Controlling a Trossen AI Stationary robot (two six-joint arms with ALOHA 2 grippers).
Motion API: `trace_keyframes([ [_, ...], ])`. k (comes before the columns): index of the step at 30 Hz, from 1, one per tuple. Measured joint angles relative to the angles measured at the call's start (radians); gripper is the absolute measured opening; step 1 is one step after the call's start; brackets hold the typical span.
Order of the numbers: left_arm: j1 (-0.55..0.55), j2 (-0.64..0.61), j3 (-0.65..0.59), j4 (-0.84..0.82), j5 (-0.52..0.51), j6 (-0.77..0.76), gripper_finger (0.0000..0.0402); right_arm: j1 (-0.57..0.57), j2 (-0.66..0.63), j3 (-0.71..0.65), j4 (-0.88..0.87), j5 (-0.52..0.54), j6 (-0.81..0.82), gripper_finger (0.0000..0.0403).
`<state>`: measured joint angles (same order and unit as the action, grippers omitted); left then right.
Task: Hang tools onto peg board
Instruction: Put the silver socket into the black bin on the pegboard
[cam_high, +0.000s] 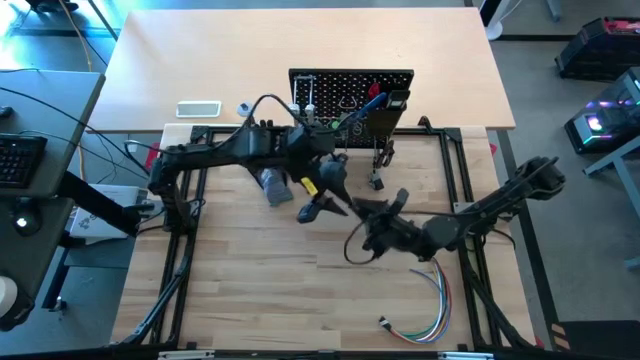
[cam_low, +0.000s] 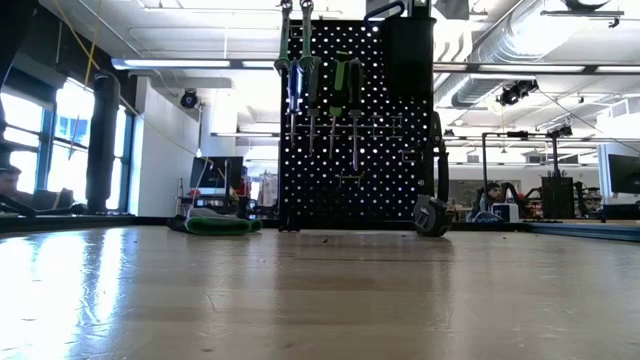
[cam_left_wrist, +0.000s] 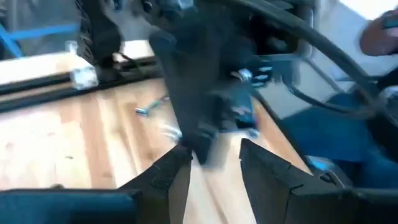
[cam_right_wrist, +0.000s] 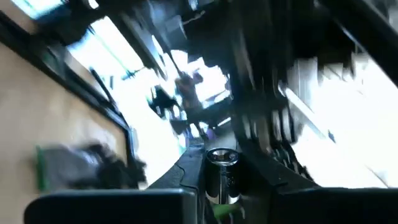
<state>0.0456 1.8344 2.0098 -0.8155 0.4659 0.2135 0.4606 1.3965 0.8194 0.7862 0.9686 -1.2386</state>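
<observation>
A handover or carry step is judged to be in hand: both arms are met near the middle of the counter (cam_high: 250, 290), in front of the peg board (cam_high: 350, 95), where several tools (cam_low: 320, 85) already hang. The right end effector (cam_right_wrist: 221, 186) is seen pinched on a silvery cylindrical piece (cam_right_wrist: 221, 168). The left end effector (cam_left_wrist: 214, 165) is spread, with a dark blurred object between its 2 fingers; contact cannot be told. Next, a lift toward a free hook would be called for.
</observation>
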Motion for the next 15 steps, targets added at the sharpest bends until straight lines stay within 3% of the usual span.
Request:
trace_keyframes([
  [6,0.003,-0.053,0.002,-0.012,0.020,0.022,0.0162,-0.006,-0.016,0.012,0.018,0.139,-0.029,0.0056],
  [15,0.005,-0.116,0.002,-0.094,-0.171,0.095,0.0177,-0.003,-0.047,0.084,0.028,0.172,-0.101,0.0056],
])
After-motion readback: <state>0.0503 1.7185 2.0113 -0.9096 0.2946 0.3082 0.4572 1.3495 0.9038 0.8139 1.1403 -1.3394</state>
